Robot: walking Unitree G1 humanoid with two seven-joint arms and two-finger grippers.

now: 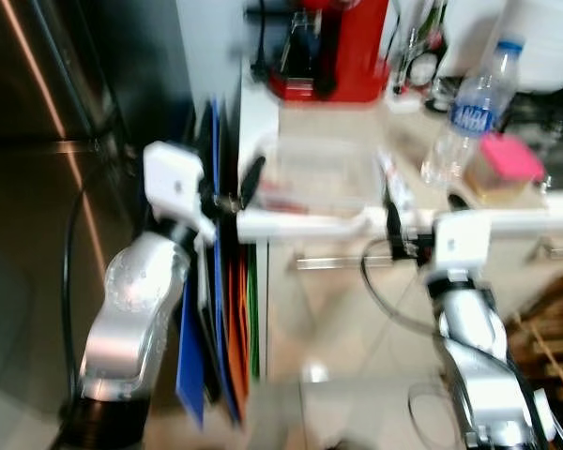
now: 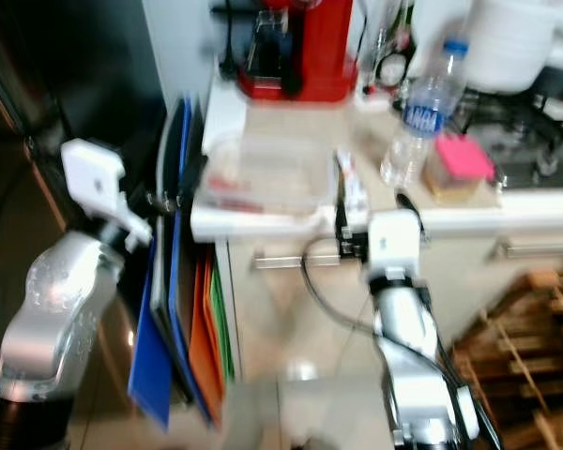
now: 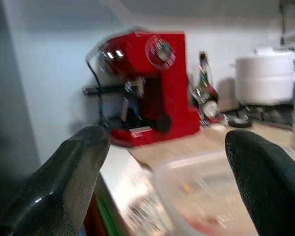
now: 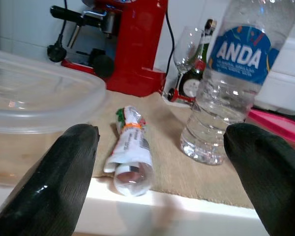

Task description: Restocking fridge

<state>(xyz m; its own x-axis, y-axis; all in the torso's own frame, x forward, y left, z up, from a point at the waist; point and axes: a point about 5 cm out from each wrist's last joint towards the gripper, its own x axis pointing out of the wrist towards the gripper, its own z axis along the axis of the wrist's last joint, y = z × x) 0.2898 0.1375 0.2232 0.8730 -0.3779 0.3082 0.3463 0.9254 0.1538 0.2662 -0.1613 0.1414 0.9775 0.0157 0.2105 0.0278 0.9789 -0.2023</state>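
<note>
Fingers (image 4: 59, 182) of the right gripper (image 4: 160, 177) spread wide, empty; left gripper (image 3: 167, 182) likewise; clear container (image 1: 314, 178) at frame centre on counter (image 1: 291, 223); step: approach; next: select, close on item.

Red coffee machine (image 1: 330, 49) with black fittings; clear water bottle (image 4: 230, 83) bearing a blue label with white lettering and a blue cap; clear plastic container (image 1: 311, 175); pink-lidded box (image 1: 505, 167); beige tabletop (image 4: 167, 162) with white edge; blue, orange and green boards (image 1: 227, 328); black fingers (image 4: 54, 177) on silver arms
</note>
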